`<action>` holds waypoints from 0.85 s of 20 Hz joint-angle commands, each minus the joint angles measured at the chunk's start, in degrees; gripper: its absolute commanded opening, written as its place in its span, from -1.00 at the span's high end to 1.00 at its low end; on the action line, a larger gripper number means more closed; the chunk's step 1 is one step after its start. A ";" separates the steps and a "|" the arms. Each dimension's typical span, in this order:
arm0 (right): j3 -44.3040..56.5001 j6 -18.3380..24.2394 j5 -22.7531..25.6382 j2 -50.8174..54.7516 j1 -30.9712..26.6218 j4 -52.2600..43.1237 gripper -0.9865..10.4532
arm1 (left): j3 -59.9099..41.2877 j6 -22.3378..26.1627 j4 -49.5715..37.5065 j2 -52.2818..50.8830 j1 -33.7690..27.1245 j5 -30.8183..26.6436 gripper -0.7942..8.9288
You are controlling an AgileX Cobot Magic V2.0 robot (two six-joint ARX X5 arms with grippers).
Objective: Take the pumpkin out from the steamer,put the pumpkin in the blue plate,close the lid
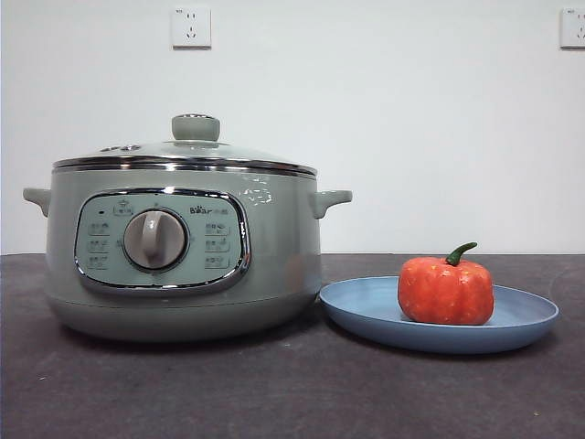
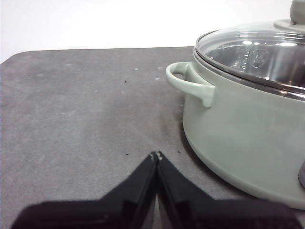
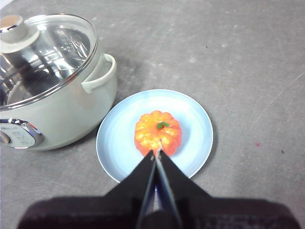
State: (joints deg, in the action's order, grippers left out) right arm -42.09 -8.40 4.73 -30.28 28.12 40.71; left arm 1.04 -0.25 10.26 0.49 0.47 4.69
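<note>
The orange pumpkin [image 1: 445, 290] [image 3: 157, 132] with its green stem sits upright in the blue plate [image 1: 521, 315] [image 3: 116, 143], right of the steamer [image 1: 183, 247] [image 3: 57, 112] [image 2: 238, 138]. The glass lid [image 1: 183, 154] [image 3: 43, 52] [image 2: 252, 50] rests on the steamer's chrome rim, green knob up. My right gripper [image 3: 156, 152] hangs short of the plate, shut and holding nothing. My left gripper [image 2: 156, 155] is shut and empty over the table, beside the steamer's left handle [image 2: 188, 81]. Neither arm shows in the front view.
The dark grey tabletop [image 1: 292, 393] runs in front of the steamer and plate. A white wall with two sockets [image 1: 191, 26] stands behind. The steamer's right handle sticks out toward the plate.
</note>
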 commanded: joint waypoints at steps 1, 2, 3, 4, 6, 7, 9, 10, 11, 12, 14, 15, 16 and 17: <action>0.26 -0.70 0.15 0.02 0.07 -0.11 0.86 | -0.87 -0.35 -0.02 -0.07 -0.20 -0.07 0.84; 0.26 -0.70 0.15 0.02 0.07 -0.11 0.86 | -0.87 -0.37 -0.02 -0.07 -0.20 -0.07 0.84; 0.26 -0.72 0.15 0.02 0.07 -0.11 0.86 | -0.87 -0.37 -0.02 -0.07 -0.20 -0.04 0.84; 0.26 -0.70 0.15 0.02 0.07 -0.11 0.86 | -0.90 -0.37 -0.02 -0.07 -0.20 -0.07 0.84; 0.26 -0.37 0.28 0.02 0.07 -0.11 0.86 | -0.87 -0.37 -0.02 -0.07 -0.20 -0.07 0.84; 0.24 1.27 2.40 0.04 0.07 -0.37 0.86 | -0.87 -0.37 -0.02 -0.07 -0.20 -0.07 0.84; 0.24 1.55 6.47 0.04 0.07 0.81 0.86 | -0.87 -0.37 -0.02 -0.07 -0.20 -0.07 0.84; 0.24 1.77 7.37 0.17 0.09 1.57 0.86 | -0.90 -0.37 -0.02 -0.07 -0.20 -0.07 0.84; 0.44 3.58 7.45 0.96 -0.37 1.55 0.86 | -0.87 -0.37 -0.02 -0.07 -0.22 -0.07 0.84; 1.36 5.70 7.58 2.62 -2.27 0.02 0.86 | -0.87 -0.37 -0.02 -0.07 -0.20 -0.04 0.84; 6.12 8.59 5.88 7.41 -7.41 -7.78 0.86 | -0.90 -0.37 -0.02 -0.07 -0.20 -0.11 0.84; 10.29 8.59 3.10 10.73 -10.93 -13.35 0.86 | -0.87 -0.37 -0.02 -0.07 -0.20 -0.09 0.84; 14.60 8.39 -0.46 14.01 -14.10 -17.59 0.86 | -0.87 -0.37 -0.02 -0.07 -0.20 -0.09 0.84; 18.08 8.31 -2.71 16.44 -16.13 -20.33 0.86 | -0.87 -0.37 -0.02 -0.07 -0.20 -0.09 0.84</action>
State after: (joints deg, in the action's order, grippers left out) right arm -26.09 -0.73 2.72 -14.20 12.32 20.71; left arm 1.04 -0.27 10.26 0.51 0.47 4.67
